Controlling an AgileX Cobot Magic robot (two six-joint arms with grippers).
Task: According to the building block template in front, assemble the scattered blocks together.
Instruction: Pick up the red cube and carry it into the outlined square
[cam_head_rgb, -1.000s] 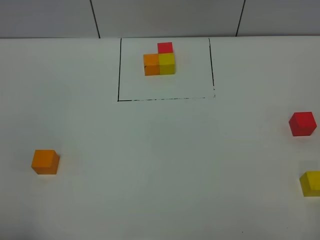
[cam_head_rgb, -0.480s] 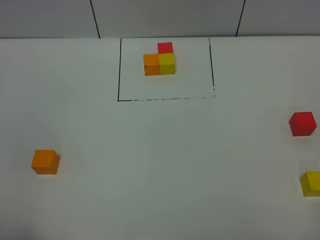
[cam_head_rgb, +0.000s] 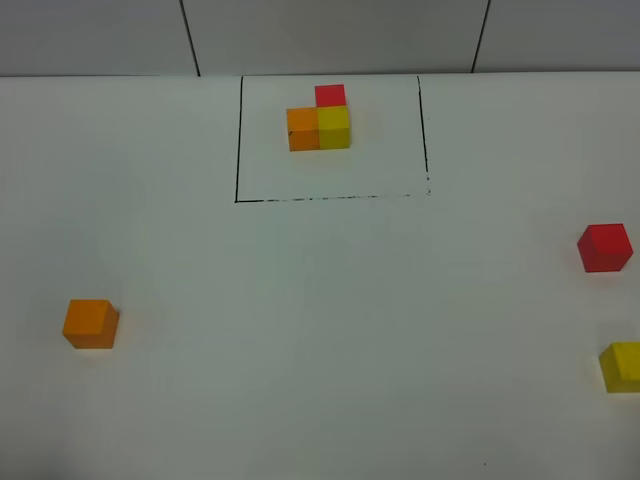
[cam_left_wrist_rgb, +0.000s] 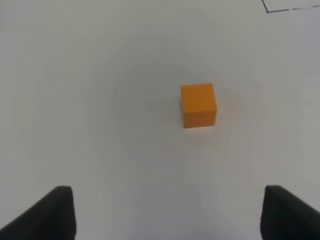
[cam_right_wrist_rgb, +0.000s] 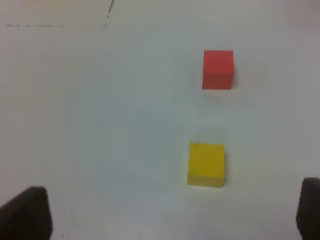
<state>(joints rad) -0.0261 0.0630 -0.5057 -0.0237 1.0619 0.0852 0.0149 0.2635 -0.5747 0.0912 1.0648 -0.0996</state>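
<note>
Only two fingers (cam_left_wrist_rgb: 50, 216) of the left claw (cam_left_wrist_rgb: 167, 215) show: matte black, blunt wedges with rounded tops. The right claw (cam_right_wrist_rgb: 165, 215) has similar fingertips (cam_right_wrist_rgb: 25, 214), dark and blurred, perhaps brownish-black.

the flat white tabletop (cam_head_rgb: 300, 300) under me is plain, with no pattern but a thin black rectangle outline (cam_head_rgb: 238, 140) whose near side breaks into dashes. inside it the orange template cube (cam_head_rgb: 303, 130), yellow template cube (cam_head_rgb: 335, 127) and red template cube (cam_head_rgb: 330, 95) are each one solid colour, unmarked. the loose orange cube (cam_head_rgb: 90, 323) (cam_left_wrist_rgb: 198, 105) has a lighter top and a darker front face. the loose red cube (cam_head_rgb: 604, 247) (cam_right_wrist_rgb: 218, 69) and loose yellow cube (cam_head_rgb: 622, 366) (cam_right_wrist_rgb: 206, 164) are plain too. my left gripper (cam_left_wrist_rgb: 167, 215) and my right gripper (cam_right_wrist_rgb: 172, 215) show matte black fingers (cam_left_wrist_rgb: 52, 217) (cam_right_wrist_rgb: 25, 215). the grey wall panels (cam_head_rgb: 330, 35) carry dark seams.
</note>
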